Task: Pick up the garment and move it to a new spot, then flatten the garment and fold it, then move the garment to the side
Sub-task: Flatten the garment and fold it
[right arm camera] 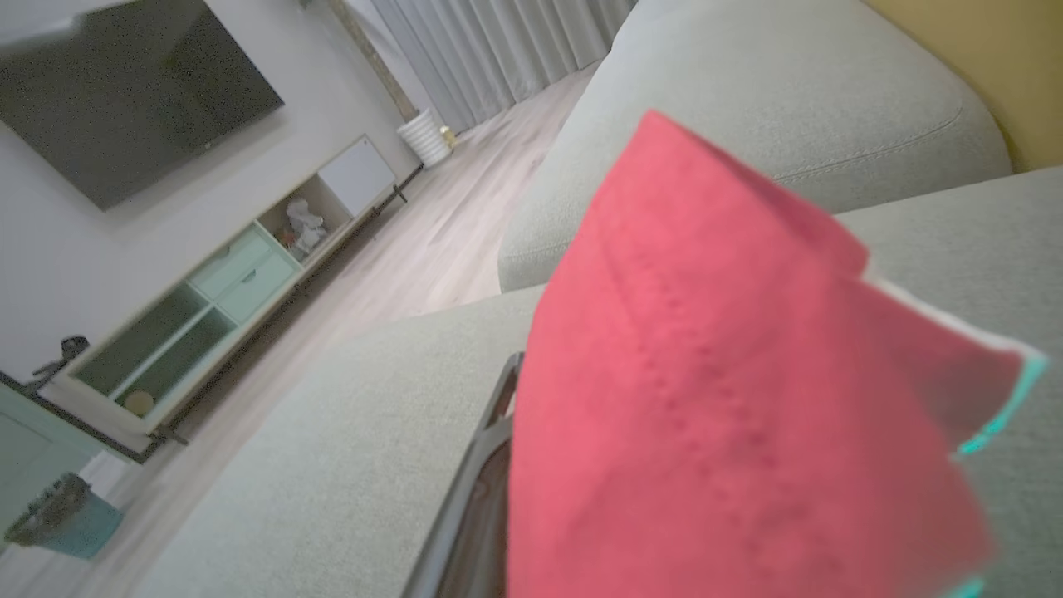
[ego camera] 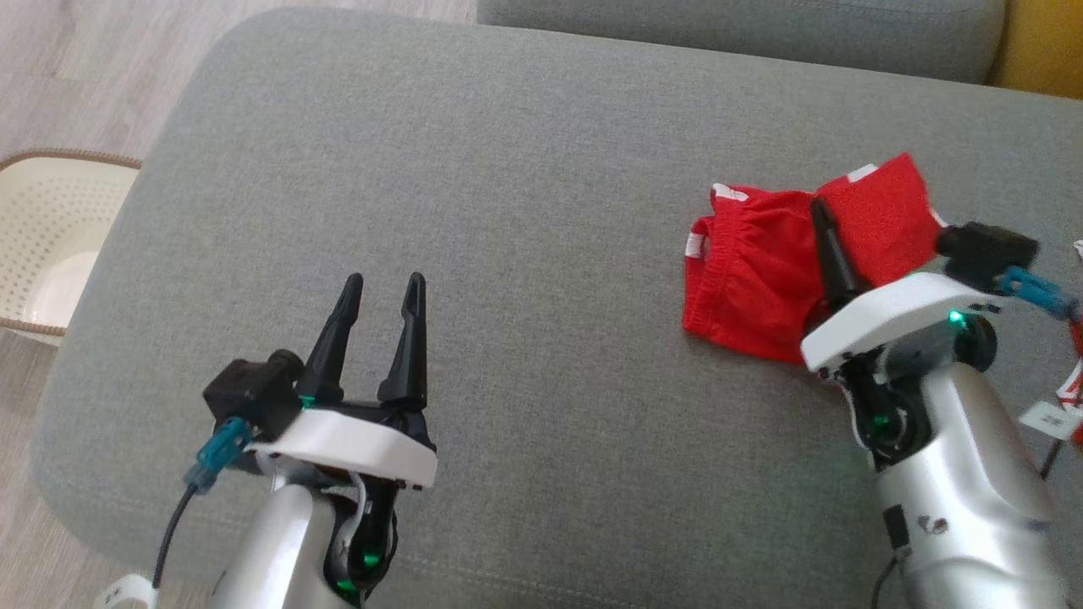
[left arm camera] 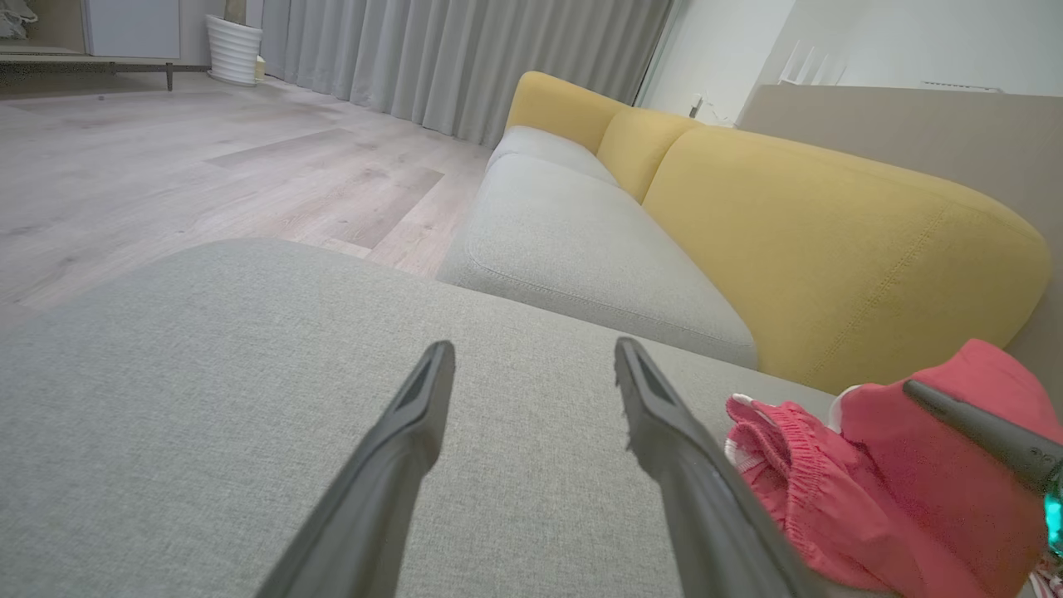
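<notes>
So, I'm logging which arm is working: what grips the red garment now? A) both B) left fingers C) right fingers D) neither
C: the right fingers are shut on a raised flap of the red garment, while the left fingers stand open over the grey cushion, away from the cloth.

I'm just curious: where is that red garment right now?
In the head view the red garment lies on the right side of the grey cushion, one flap held up in the shut right gripper.
</notes>
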